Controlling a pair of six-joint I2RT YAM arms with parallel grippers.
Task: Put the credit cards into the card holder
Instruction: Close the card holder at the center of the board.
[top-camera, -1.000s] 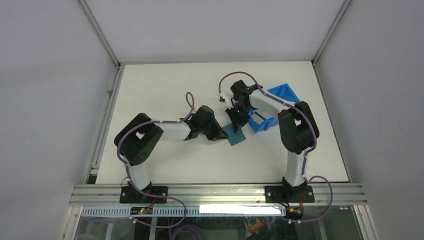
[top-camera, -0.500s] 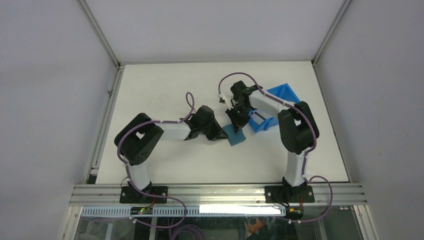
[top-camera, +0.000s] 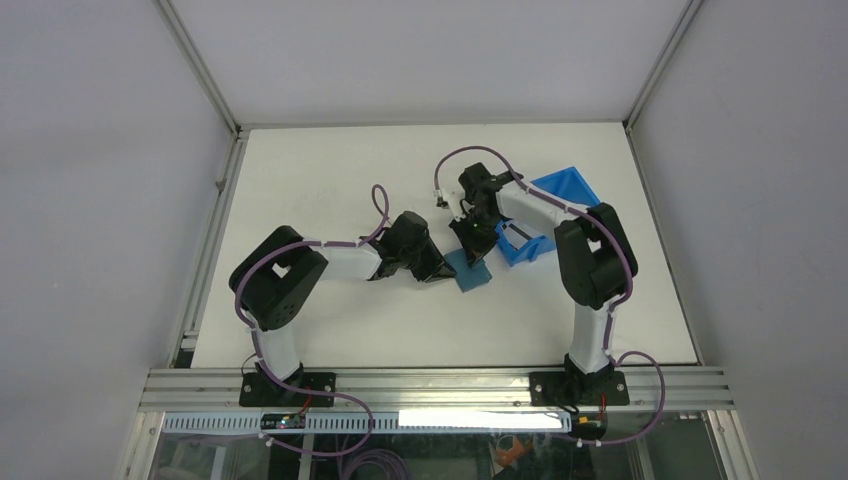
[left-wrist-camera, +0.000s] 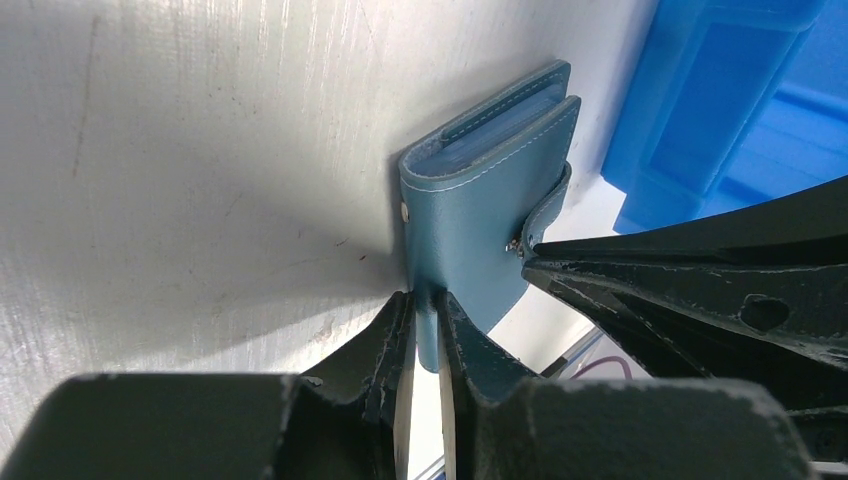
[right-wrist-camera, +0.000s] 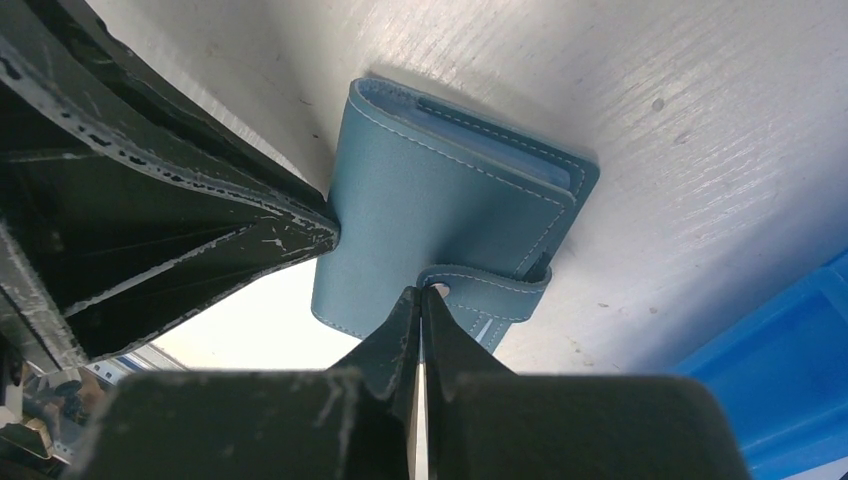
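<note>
Pinning the closed card holder on the table beside the blue bin, keeping the left gripper clamped narrow on its edge, and easing the pressed-together tips of the right gripper under the snap tab, prying gently, not dragging.

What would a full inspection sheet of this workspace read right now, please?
Surface: white table, faint scuffs in the wrist views.
Job's things: card holder folded closed, between the two grippers; credit cards: a pale one seen in the blue bin.
Clutter: blue bin beside the holder, not touching it.
Grippers: left gripper shut on the holder's edge; right gripper shut, tips at the snap tab.
Cables: purple cables looped along both arms.
Surroundings: grey walls; aluminium rail at the near edge.
</note>
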